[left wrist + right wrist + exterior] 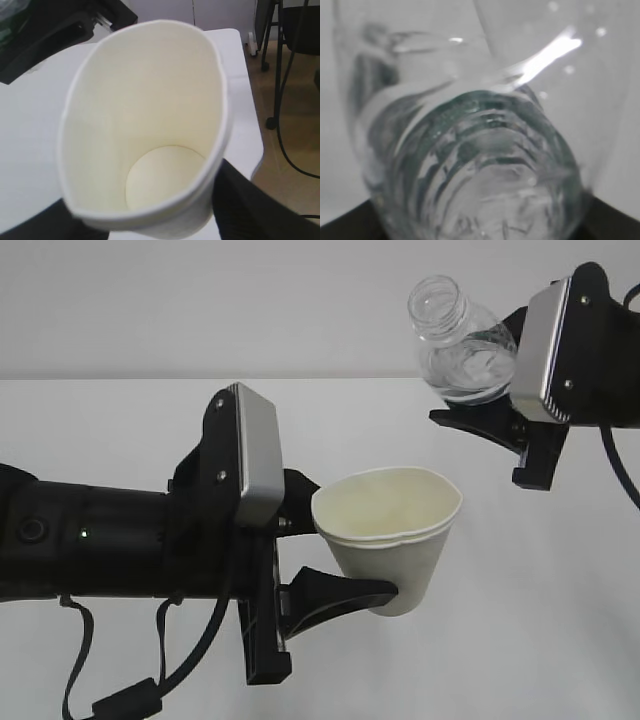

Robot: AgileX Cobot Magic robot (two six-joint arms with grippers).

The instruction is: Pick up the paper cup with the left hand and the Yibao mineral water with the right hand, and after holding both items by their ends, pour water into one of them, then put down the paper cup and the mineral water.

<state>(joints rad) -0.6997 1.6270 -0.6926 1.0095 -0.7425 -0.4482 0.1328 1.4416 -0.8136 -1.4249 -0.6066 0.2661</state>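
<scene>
Exterior view: we grip the paper cup (388,540) in our left gripper (330,555); above-right of the cup, our right gripper (500,425) clamps the tilted Yibao mineral water (460,345).

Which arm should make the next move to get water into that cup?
Probably the right hand: it holds the uncapped Yibao mineral water above and beside the paper cup. The left hand holds the cup upright.

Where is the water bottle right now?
In the exterior view the water bottle is up at the top right, held by the right gripper, above and right of the paper cup.
</scene>
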